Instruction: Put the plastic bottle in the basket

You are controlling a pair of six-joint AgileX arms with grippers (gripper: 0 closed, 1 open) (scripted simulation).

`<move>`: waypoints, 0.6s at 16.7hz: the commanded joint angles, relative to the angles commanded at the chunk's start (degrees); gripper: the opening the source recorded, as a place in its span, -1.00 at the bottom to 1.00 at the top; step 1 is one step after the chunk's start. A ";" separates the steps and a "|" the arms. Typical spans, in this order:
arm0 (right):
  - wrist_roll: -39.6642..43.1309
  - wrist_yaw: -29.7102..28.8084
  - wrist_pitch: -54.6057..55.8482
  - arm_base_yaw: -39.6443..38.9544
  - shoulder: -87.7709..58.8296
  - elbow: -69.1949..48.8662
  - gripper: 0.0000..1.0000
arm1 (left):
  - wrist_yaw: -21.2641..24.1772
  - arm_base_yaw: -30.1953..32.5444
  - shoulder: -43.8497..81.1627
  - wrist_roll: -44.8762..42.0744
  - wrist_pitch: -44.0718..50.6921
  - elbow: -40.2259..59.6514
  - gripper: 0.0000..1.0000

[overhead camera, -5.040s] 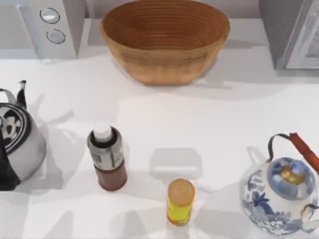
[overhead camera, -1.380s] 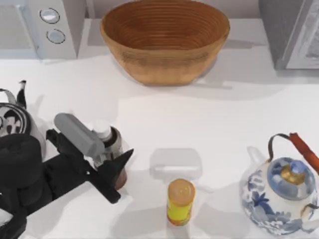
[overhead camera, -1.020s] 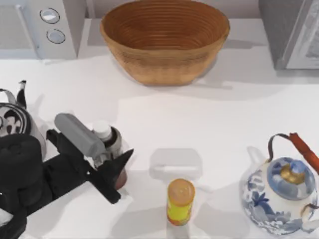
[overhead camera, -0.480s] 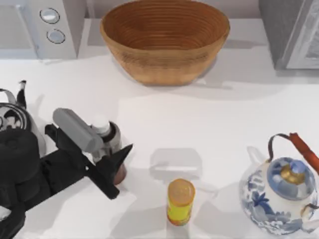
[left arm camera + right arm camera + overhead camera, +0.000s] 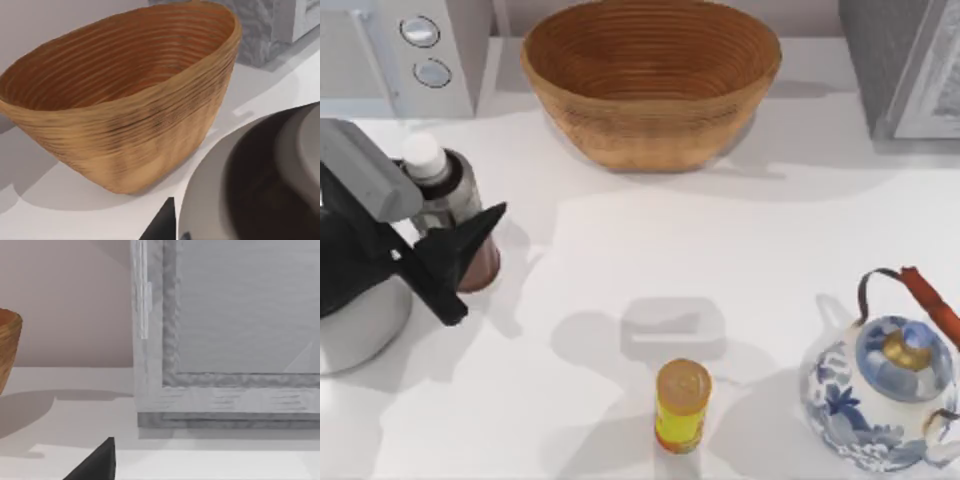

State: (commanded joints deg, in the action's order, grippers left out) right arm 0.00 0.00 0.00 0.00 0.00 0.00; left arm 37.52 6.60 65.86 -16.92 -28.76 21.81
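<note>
From above, the left claw (image 5: 455, 235) sits at the counter's (image 5: 720, 250) left side, closed round the plastic bottle (image 5: 452, 215) — white cap up, reddish-brown base showing past the dark fingers (image 5: 470, 240). The basket (image 5: 650, 80) stands at the far middle, well apart from the bottle. A yellow canister (image 5: 681, 405) is at the near middle and a blue-and-white teapot (image 5: 885, 395) at the right.

The left wrist view looks across the bottle's rounded body (image 5: 260, 185), close up, toward the basket (image 5: 130, 100).

The right wrist view shows a grey cabinet (image 5: 235, 340), the basket's edge (image 5: 9, 347) and one dark fingertip (image 5: 97, 462) — whether the right claw is open I cannot tell.
</note>
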 joint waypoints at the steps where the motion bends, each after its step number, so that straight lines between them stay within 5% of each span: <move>1: 0.00 0.00 0.00 0.00 0.00 0.00 1.00 | 2.30 -2.57 -4.12 -1.37 5.79 0.85 -1.00; 10: 0.00 0.00 0.00 0.00 0.00 0.00 1.00 | 16.97 -20.10 -38.12 -10.23 51.26 -0.35 -1.00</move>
State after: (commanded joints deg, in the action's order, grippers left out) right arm 0.00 0.00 0.00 0.00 0.00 0.00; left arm 54.49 -13.51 27.74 -27.15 22.50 21.46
